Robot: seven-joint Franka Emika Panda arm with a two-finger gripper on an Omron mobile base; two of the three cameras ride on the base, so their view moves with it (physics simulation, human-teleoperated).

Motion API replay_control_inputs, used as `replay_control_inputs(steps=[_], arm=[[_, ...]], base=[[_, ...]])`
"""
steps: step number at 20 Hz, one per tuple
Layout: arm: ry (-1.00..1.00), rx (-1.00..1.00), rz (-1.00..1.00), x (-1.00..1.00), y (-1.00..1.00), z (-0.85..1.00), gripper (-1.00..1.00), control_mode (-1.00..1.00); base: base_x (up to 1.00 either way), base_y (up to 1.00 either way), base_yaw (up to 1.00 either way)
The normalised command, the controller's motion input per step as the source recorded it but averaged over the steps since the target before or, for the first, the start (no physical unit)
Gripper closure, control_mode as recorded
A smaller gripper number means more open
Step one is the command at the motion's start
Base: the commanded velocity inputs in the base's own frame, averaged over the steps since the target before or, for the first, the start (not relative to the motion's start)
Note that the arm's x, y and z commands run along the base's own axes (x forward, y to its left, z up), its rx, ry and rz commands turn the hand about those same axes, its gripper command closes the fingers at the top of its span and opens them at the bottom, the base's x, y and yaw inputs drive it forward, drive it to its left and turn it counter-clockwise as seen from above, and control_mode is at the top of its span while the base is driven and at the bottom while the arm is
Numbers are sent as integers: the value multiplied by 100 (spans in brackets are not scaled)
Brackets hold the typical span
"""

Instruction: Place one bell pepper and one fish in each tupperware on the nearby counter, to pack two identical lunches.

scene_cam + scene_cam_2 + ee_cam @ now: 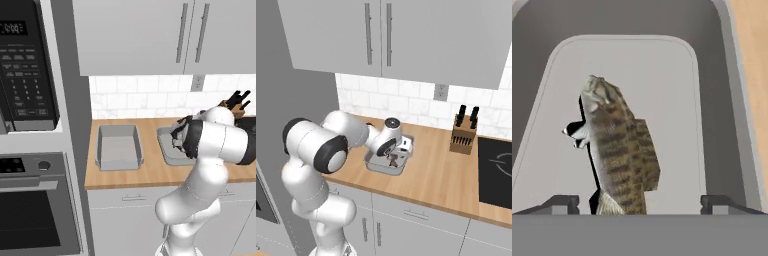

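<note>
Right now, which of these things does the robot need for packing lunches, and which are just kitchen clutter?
For the job:
- fish, lying in the right tupperware
- left tupperware
- counter
- gripper, open

Just there:
- knife block
- microwave
- oven
- stovetop

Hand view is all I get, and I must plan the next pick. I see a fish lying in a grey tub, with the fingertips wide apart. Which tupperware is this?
Observer: The gripper hangs over the right-hand tupperware of two that sit side by side on the counter.
Operator: What is in the left one?
Observer: The left tupperware looks empty in the left base view: no fish and no pepper.
Operator: Is anything standing close on the right?
Observer: A knife block stands further right on the counter, well apart from the tub.
</note>
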Motion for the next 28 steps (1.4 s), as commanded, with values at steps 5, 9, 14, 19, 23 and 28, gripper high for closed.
replay_control_inputs(steps=[5, 9, 14, 19, 23, 28], arm=[[-11, 0, 0, -93, 14, 95, -100, -100], [-2, 0, 0, -97, 36, 74, -100, -100], [-1, 0, 1, -87, 55, 89, -100, -100], [0, 0, 0, -60, 42, 82, -100, -100], [0, 0, 1, -50, 39, 77, -100, -100], [0, 0, 4, -59, 24, 74, -100, -100]], base=[[0, 0, 0], [0, 0, 0], [0, 0, 0], [0, 0, 0], [0, 0, 0], [0, 0, 0]])
